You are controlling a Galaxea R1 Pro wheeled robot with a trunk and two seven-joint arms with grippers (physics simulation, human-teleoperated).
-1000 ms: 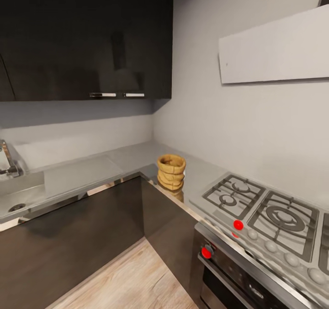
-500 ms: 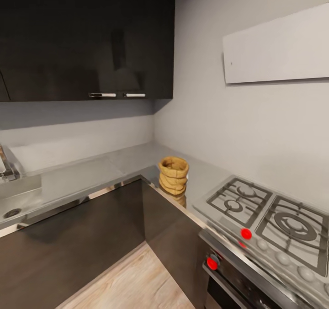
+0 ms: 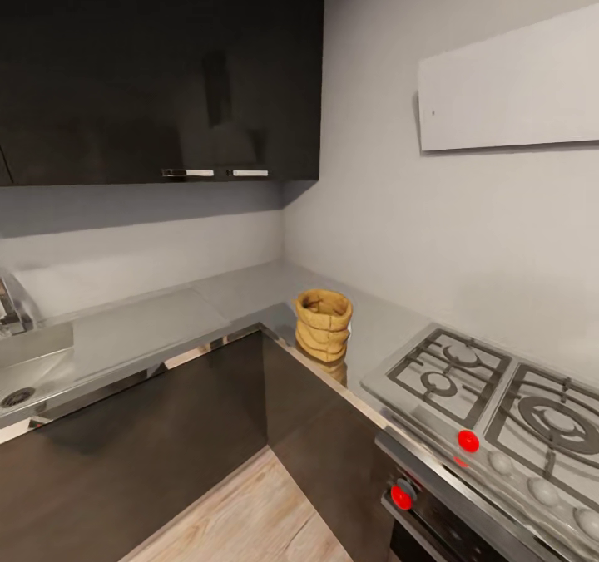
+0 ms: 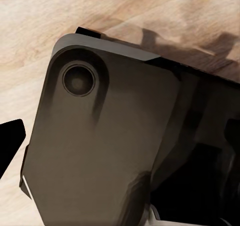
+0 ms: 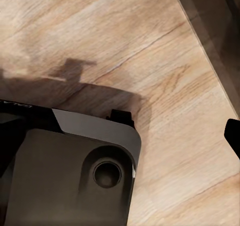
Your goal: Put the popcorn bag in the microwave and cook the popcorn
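Observation:
The popcorn bag [image 3: 323, 325], a squat tan sack with wrinkled folds and an open rolled rim, stands upright on the grey countertop [image 3: 166, 321] near its inner corner, just left of the hob. The microwave is out of view. In the left wrist view, one dark fingertip [image 4: 11, 143] of my left gripper [image 4: 120, 141] shows at the picture's edge, over the robot's dark base [image 4: 100, 136] and wooden floor. The right gripper [image 5: 120, 136] likewise shows one fingertip [image 5: 233, 136] at the edge. Nothing lies between the fingers of either gripper.
A steel gas hob [image 3: 491, 396] with red knobs [image 3: 467, 441] lies right of the bag, over a built-in oven. A sink [image 3: 25, 354] sits at far left. Dark wall cupboards [image 3: 158, 71] hang above the counter, dark base cabinets [image 3: 166, 437] below, and wooden floor [image 3: 241, 520] in front.
The head view has shifted a little, so the bag and hob sit further right in the picture. The bag itself has not moved on the countertop.

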